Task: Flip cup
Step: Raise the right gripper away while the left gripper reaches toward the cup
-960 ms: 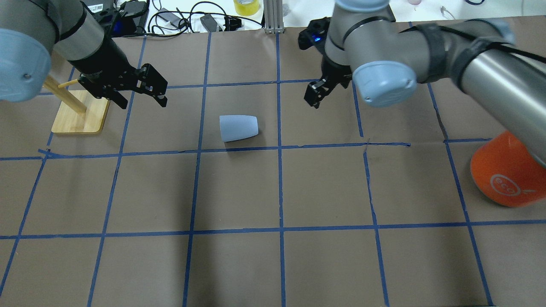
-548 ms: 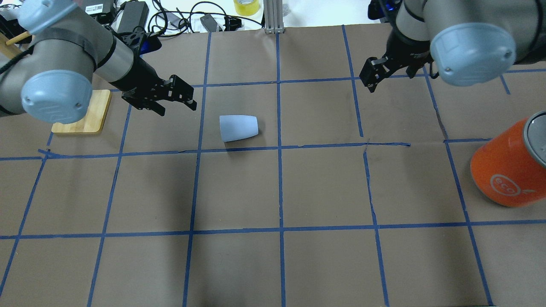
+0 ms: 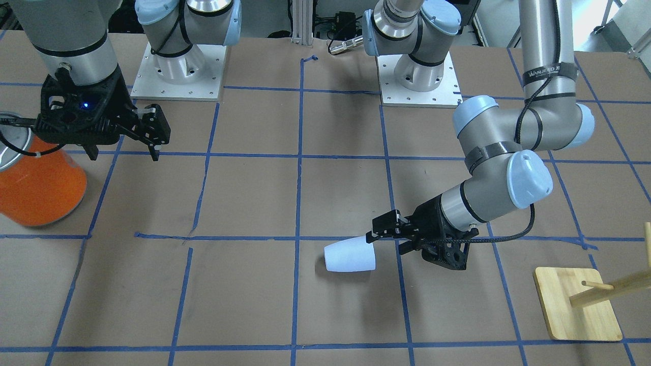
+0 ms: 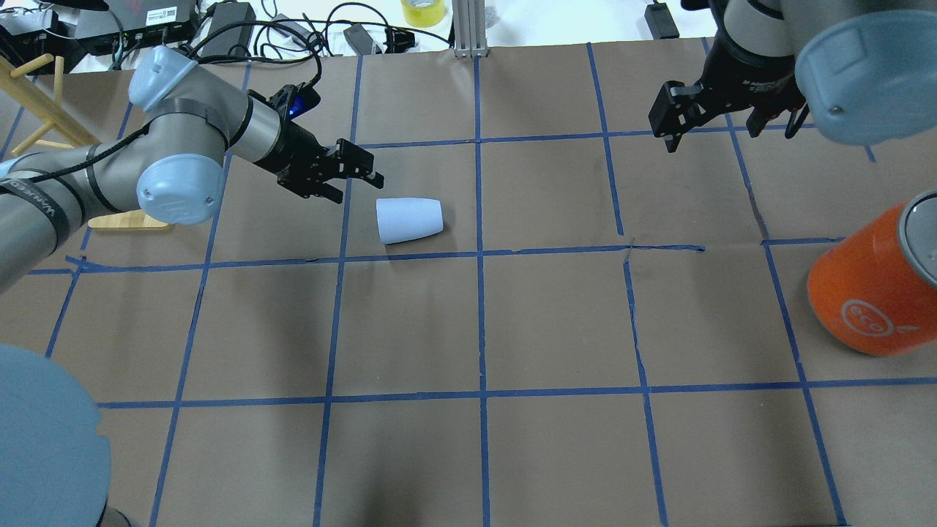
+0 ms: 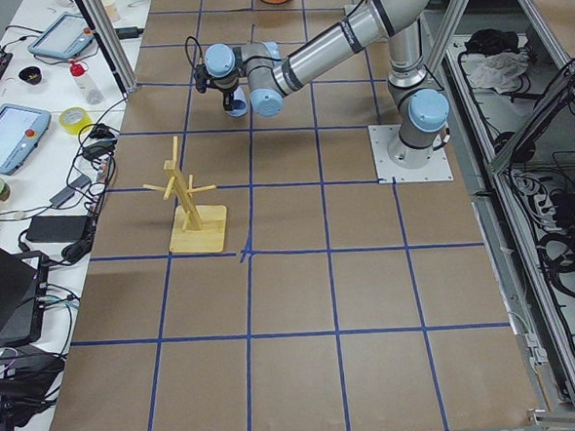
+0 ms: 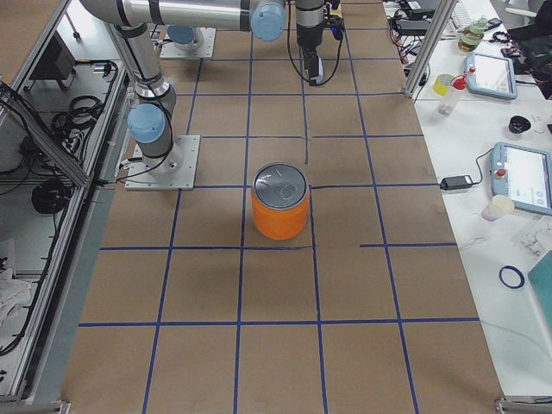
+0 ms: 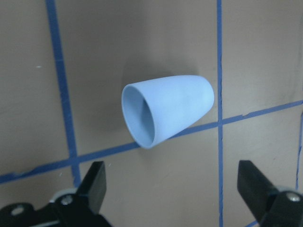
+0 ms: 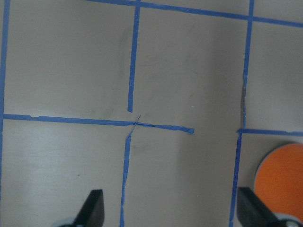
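Note:
The pale blue cup (image 4: 410,219) lies on its side on the brown table, its open rim toward my left gripper. It also shows in the front view (image 3: 351,259) and the left wrist view (image 7: 165,111), where I see into its bluish inside. My left gripper (image 4: 359,187) is open and empty, low over the table, just short of the rim; it appears in the front view (image 3: 374,233) and the wrist view (image 7: 173,189). My right gripper (image 4: 728,132) is open and empty, far to the right, also in the front view (image 3: 123,147).
A large orange can (image 4: 871,293) with a silver top stands at the right edge, also in the front view (image 3: 38,188). A wooden peg rack (image 3: 577,305) stands on the left side behind my left arm. Cables and gear lie beyond the far edge (image 4: 293,29).
My left gripper has moved right and down, close to the cup's rim. My right gripper has moved further right, away from the cup. The cup has not moved.

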{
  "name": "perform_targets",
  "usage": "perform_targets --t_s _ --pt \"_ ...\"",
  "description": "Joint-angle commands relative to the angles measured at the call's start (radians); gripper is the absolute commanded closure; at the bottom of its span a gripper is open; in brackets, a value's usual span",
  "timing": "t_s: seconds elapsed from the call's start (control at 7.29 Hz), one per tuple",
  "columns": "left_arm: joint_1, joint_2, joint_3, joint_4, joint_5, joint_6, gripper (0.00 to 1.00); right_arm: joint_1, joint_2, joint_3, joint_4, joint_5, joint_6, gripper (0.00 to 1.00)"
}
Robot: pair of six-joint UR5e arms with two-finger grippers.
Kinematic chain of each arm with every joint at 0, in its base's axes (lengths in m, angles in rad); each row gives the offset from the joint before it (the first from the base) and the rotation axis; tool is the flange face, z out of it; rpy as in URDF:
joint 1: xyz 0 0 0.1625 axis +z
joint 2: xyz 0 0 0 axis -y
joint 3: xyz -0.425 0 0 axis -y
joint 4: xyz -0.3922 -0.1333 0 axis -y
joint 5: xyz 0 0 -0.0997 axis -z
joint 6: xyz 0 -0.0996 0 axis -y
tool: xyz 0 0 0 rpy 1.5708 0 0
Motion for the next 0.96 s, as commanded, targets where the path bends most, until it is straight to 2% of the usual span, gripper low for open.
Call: perform_targets --t_s 0.0,0.14,0.41,0.55,0.82 --pt "0.000 -0.048 -0.013 0.025 -0.067 -0.014 0.00 0.003 -0.002 -0.002 0.028 0.073 0.106 0.00" --pt "0.000 -0.051 -0.039 0.026 -0.097 -0.014 0.00 -0.004 0.000 -0.002 0.017 0.136 0.087 0.00" --pt "0.000 -0.073 -0.038 0.026 -0.121 -0.016 0.01 -0.003 -0.003 0.001 0.036 0.076 0.090 0.00" --pt "0.000 -0.090 -0.044 0.026 -0.142 -0.020 0.06 -0.003 -0.017 0.001 0.075 0.072 0.096 0.00" --pt "-0.005 -0.099 -0.047 0.025 -0.235 -0.022 0.06 -0.003 -0.017 0.004 0.077 0.074 0.094 0.00"
